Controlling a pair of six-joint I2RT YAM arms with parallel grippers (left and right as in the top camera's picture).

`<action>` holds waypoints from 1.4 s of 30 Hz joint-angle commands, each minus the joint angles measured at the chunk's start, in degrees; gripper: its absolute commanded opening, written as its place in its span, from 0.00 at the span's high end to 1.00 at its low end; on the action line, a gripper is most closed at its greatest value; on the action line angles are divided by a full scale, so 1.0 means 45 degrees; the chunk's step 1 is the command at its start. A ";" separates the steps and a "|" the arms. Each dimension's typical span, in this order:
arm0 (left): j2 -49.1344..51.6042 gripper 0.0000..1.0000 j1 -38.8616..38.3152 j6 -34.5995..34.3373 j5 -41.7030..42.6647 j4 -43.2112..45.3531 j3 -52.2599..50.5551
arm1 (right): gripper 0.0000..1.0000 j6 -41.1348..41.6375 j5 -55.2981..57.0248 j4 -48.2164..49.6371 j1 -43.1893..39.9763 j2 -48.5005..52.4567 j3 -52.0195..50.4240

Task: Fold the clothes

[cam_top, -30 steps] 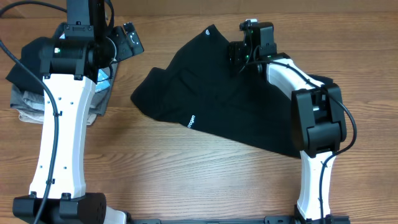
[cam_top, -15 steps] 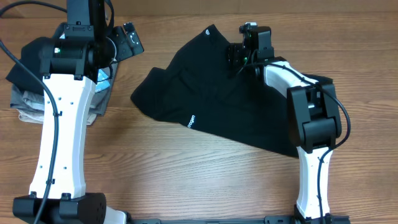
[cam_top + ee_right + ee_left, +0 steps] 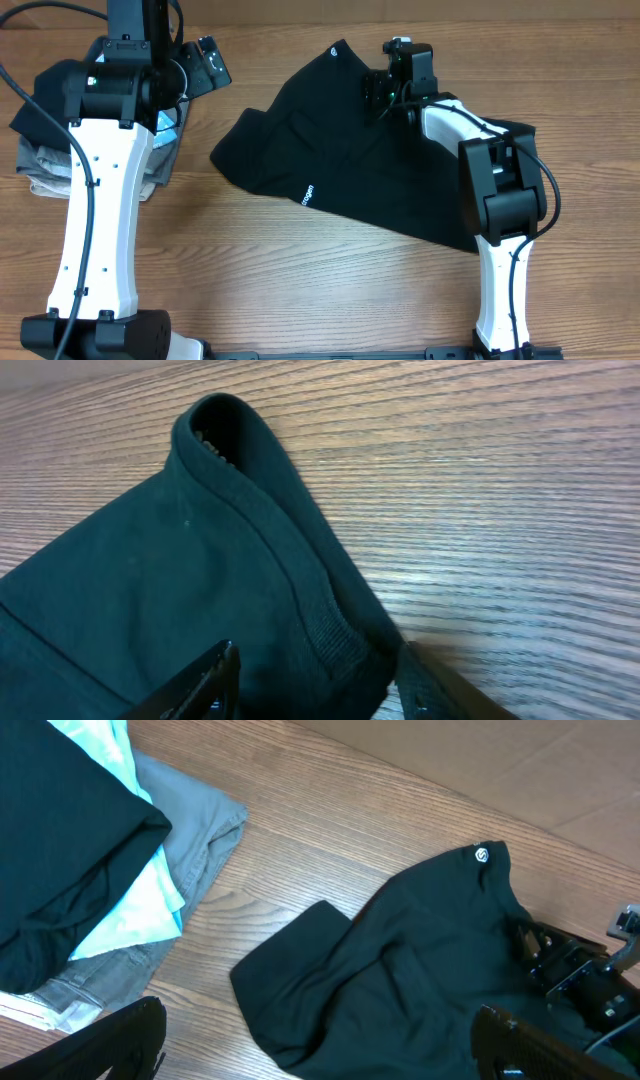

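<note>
- The black T-shirt lies crumpled on the wooden table, in the middle and toward the right side, not flat and not folded.
- Its small white lettering shows near the front edge, and a small round white mark sits at the far corner of the cloth.
- My right gripper is at the far edge of the shirt, low over the fabric.
- In the right wrist view the two fingers stand on either side of a thick ribbed fold of the shirt, and this fold fills the space between them.
- The jaws of the right gripper are partly apart, but I cannot tell whether they already press on the fold or only stand around it.
- A rolled end of the same ribbed edge rises behind the fingers, and beside it is bare table.
- My left gripper is at the far left of the table, well apart from the shirt, and it holds nothing.
- In the left wrist view its fingers are spread wide, as the left gripper looks over the near corner of the shirt.
- Under the left arm is a pile of other clothes: a grey garment at the bottom, a light-blue one on it, and a dark cloth on top.
- The pile is near the shirt but does not touch it.
</note>
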 commanded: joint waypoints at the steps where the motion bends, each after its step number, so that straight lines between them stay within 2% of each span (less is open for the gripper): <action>1: 0.0073 0.00 -0.0015 0.0010 -0.0219 0.0005 0.0005 | 0.45 0.0058 0.0257 0.0126 0.0175 0.0136 0.0204; 6: 0.0073 0.00 -0.0015 0.0010 -0.0214 0.0005 0.0005 | 0.45 0.0102 0.0262 0.0097 0.0175 0.0136 0.0204; 8: 0.0073 0.00 -0.0015 0.0010 -0.0214 0.0005 0.0005 | 0.48 0.0102 0.0257 0.0102 0.0175 0.0136 0.0204; 10: 0.0073 0.00 -0.0015 0.0010 -0.0214 0.0005 0.0005 | 0.56 0.0097 0.0257 0.0102 0.0175 0.0136 0.0204; 15: 0.0073 0.00 -0.0015 0.0010 -0.0214 0.0005 0.0005 | 0.95 0.0097 0.0243 0.0151 0.0175 0.0136 0.0209; 16: 0.0073 0.00 -0.0015 0.0010 -0.0214 0.0005 0.0005 | 0.96 0.0097 0.0243 0.0155 0.0175 0.0136 0.0209; 27: 0.0073 0.00 -0.0015 0.0010 -0.0219 0.0005 0.0005 | 0.96 0.0097 0.0146 0.0287 0.0277 0.0131 0.0209; 28: 0.0073 0.00 -0.0015 0.0010 -0.0214 0.0005 0.0005 | 0.87 0.0097 0.0151 0.0291 0.0301 0.0131 0.0209; 29: 0.0073 0.00 -0.0015 0.0010 -0.0214 0.0005 0.0005 | 0.69 0.0097 0.0146 0.0282 0.0306 0.0131 0.0209; 30: 0.0073 0.00 -0.0015 0.0010 -0.0214 0.0005 0.0005 | 0.62 0.0102 0.0146 0.0219 0.0316 0.0131 0.0209; 31: 0.0073 0.00 -0.0015 0.0010 -0.0214 0.0005 0.0005 | 0.60 0.0102 0.0151 0.0068 0.0321 0.0136 0.0209; 38: 0.0073 0.00 -0.0015 0.0010 -0.0214 0.0005 0.0005 | 0.59 0.0102 0.0403 -0.0330 0.0359 0.0296 0.0189; 42: 0.0073 0.00 -0.0015 0.0010 -0.0219 0.0005 0.0005 | 0.64 0.0102 0.0393 0.0146 0.0364 0.0296 0.0204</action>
